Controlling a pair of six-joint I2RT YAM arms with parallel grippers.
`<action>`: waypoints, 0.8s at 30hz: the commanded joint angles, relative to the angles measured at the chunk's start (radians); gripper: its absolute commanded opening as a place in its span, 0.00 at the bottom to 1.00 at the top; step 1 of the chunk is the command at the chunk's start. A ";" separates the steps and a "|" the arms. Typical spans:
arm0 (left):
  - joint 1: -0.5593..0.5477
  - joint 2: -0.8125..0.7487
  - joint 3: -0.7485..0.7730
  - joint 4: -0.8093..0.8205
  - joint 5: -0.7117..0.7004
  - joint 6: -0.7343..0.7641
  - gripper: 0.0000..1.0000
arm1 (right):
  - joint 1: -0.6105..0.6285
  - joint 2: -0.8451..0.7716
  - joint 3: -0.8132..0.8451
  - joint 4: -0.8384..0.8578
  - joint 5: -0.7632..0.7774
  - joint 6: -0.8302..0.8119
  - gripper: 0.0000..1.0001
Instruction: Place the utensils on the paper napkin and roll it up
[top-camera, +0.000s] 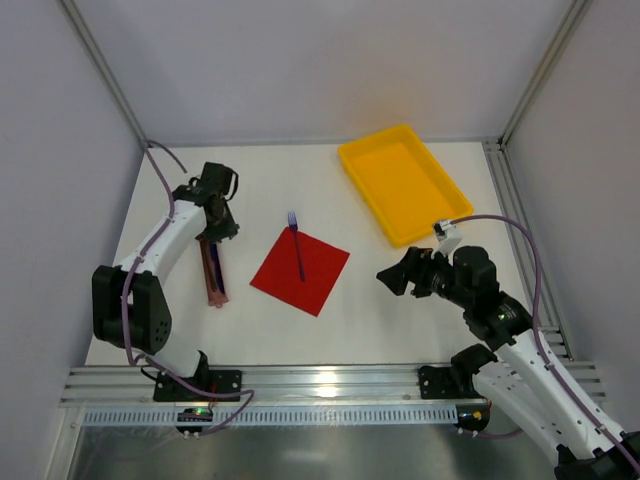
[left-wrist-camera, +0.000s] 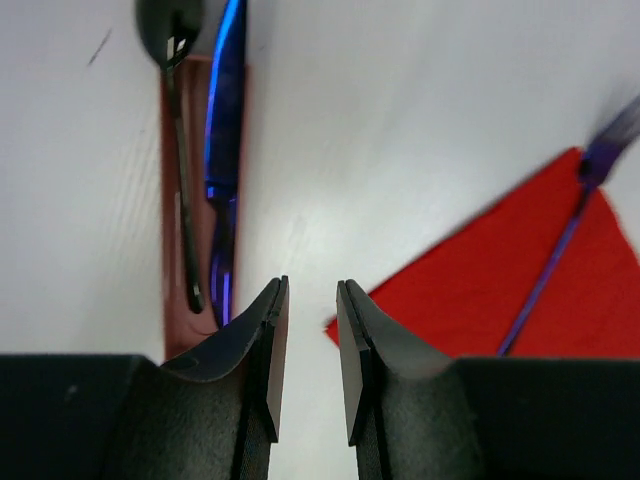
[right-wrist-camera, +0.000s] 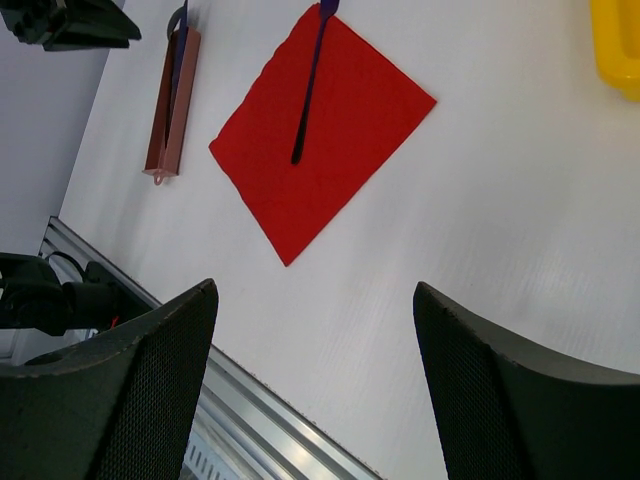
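Note:
The red paper napkin (top-camera: 300, 270) lies flat mid-table, one corner pointing at me. A blue-purple fork (top-camera: 297, 245) lies on it, tines past the far corner. A black spoon (left-wrist-camera: 180, 150) and a blue knife (left-wrist-camera: 225, 130) lie in a brownish-red holder (top-camera: 213, 272) left of the napkin. My left gripper (top-camera: 222, 228) hovers over the holder's far end, its jaws a narrow gap apart and empty (left-wrist-camera: 310, 285). My right gripper (top-camera: 393, 272) is wide open and empty, right of the napkin (right-wrist-camera: 320, 130).
A yellow tray (top-camera: 400, 185) stands at the back right. The aluminium rail (top-camera: 320, 385) runs along the near edge. Frame posts and white walls close in the sides and back.

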 joint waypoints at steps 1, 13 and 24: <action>0.060 -0.040 -0.082 -0.019 -0.003 0.065 0.30 | 0.003 -0.012 0.013 0.033 -0.018 0.003 0.80; 0.167 0.036 -0.162 0.041 -0.006 0.108 0.26 | 0.003 -0.026 0.015 0.030 -0.023 -0.008 0.79; 0.175 0.101 -0.178 0.093 0.037 0.107 0.22 | 0.003 -0.030 0.005 0.035 -0.029 -0.011 0.80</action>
